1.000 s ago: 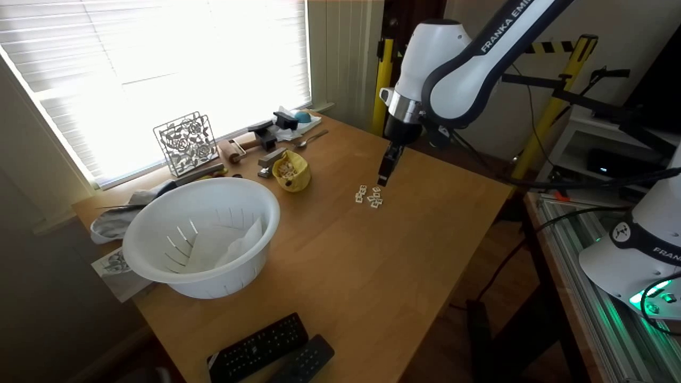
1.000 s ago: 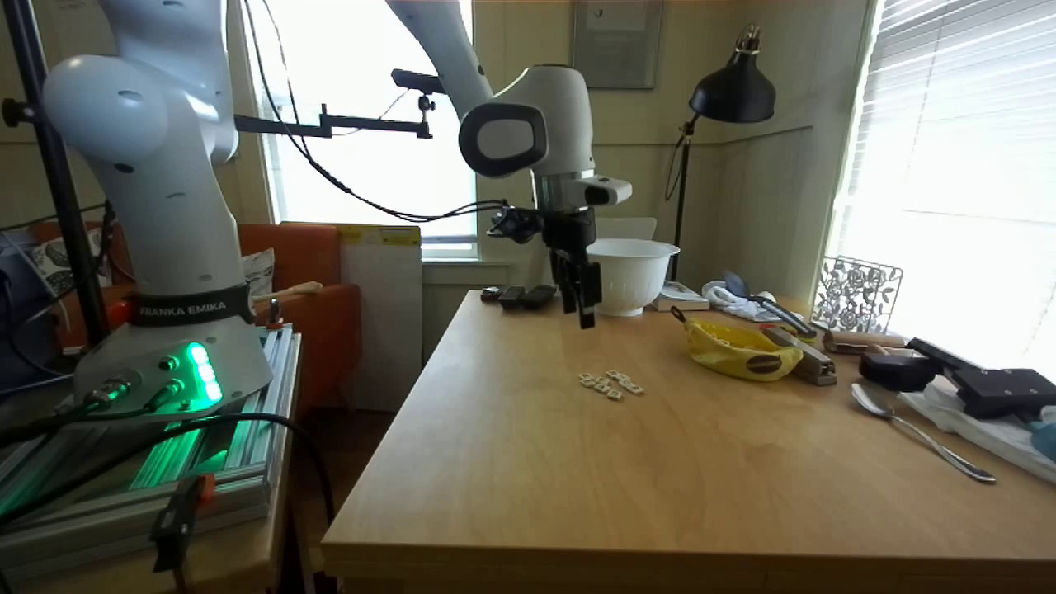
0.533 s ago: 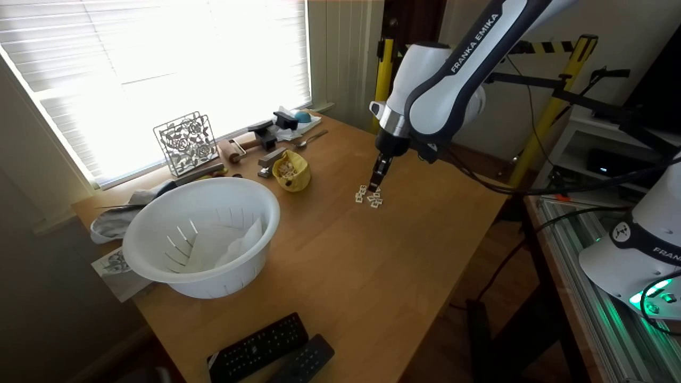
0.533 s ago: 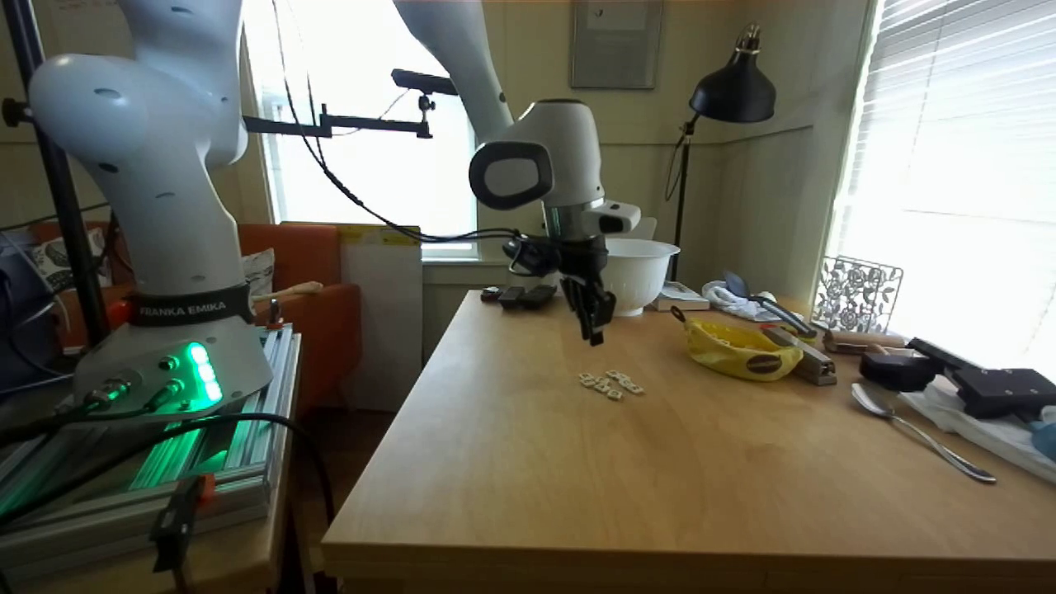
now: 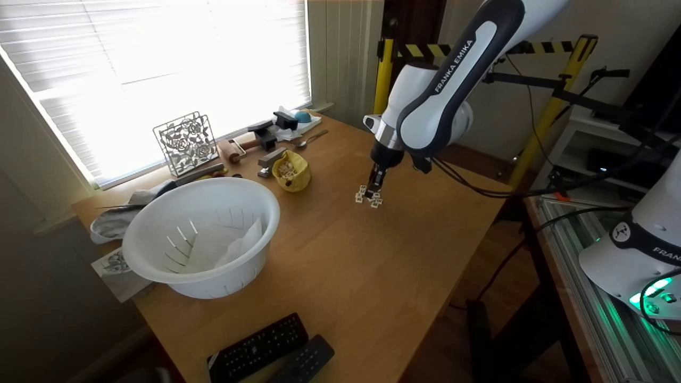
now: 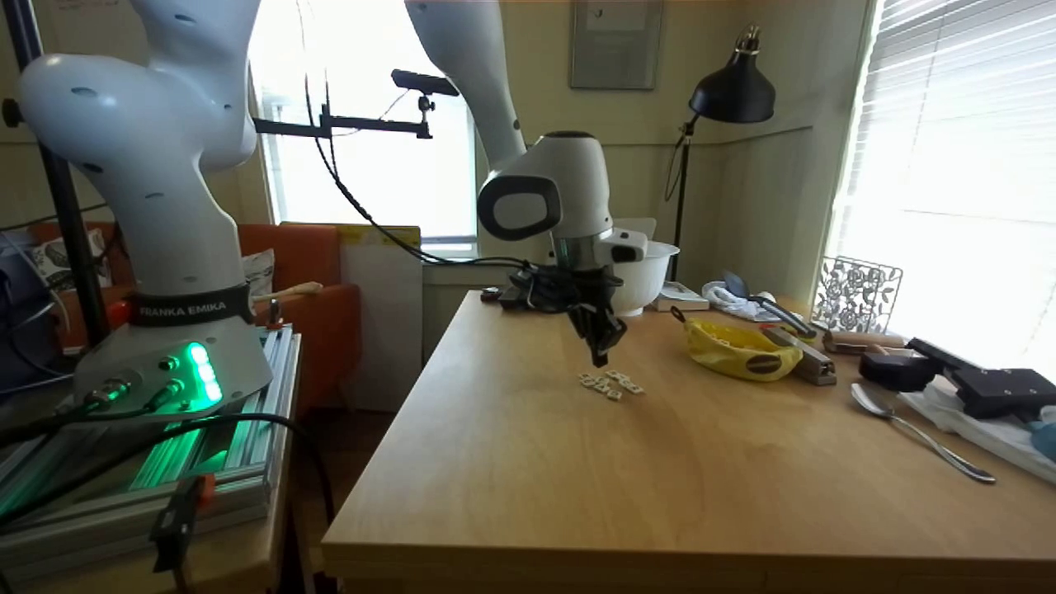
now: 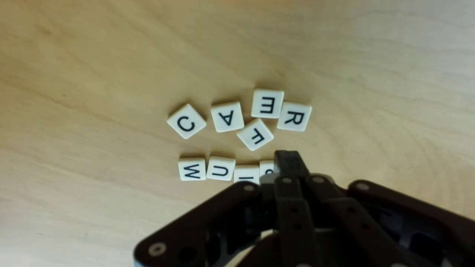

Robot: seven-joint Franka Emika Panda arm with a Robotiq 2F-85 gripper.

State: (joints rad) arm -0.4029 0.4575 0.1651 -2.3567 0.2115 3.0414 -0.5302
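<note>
My gripper (image 7: 291,163) is shut, with nothing visible between its fingers. It hangs low over a group of white letter tiles (image 6: 610,385) on the wooden table. In the wrist view the tiles form two loose rows. The farther row has a C tile (image 7: 186,121), an A tile (image 7: 227,117), an E tile (image 7: 267,104), an R tile (image 7: 294,116) and an F tile (image 7: 255,134). Nearer the fingers lie a W or M tile (image 7: 192,169), a U tile (image 7: 221,168) and an I tile (image 7: 246,173). One more tile (image 7: 265,167) is partly hidden behind the fingertips.
A yellow banana-shaped pouch (image 5: 295,180) with more tiles inside stands beside a stapler (image 6: 800,355). A large white basket (image 5: 218,284) and black remotes (image 5: 260,346) occupy the table too. A spoon (image 6: 916,436) and a metal rack (image 5: 187,144) lie toward the window.
The arm has come down toward the tiles, and the gripper has shut on the way. The tiles and the other objects stay where they were.
</note>
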